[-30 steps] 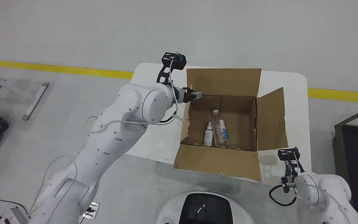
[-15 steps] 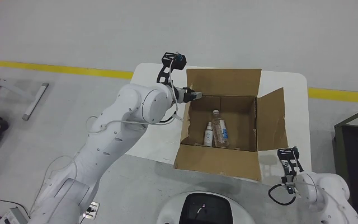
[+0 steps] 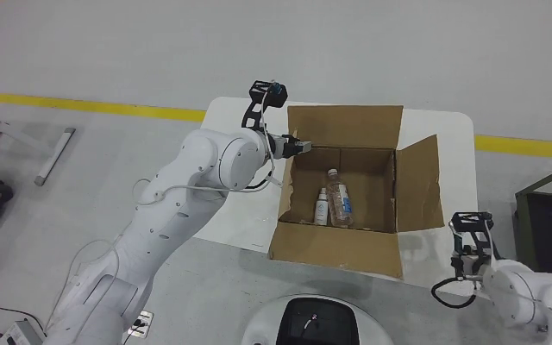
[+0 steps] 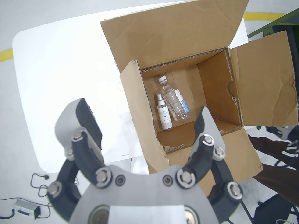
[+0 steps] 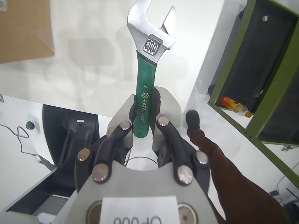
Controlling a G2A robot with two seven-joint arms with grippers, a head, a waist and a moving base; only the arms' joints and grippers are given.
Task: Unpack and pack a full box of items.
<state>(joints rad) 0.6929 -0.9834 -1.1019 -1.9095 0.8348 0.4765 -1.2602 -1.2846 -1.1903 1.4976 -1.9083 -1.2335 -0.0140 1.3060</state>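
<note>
Left gripper hangs wide open over the box's left wall. Inside the corrugated cardboard lie two bottles side by side: a slim white spray and a ribbed clear bottle. To the right, outside the box, the right gripper clamps a wrench by its green handle, steel head outward. Unpacking looks partway done, with repacking ahead.

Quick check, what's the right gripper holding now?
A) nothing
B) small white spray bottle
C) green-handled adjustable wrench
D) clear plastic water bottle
C: in the right wrist view, the right gripper is shut on the green-handled adjustable wrench, while the clear plastic bottle and the white spray bottle lie on the floor of the open cardboard box.
</note>
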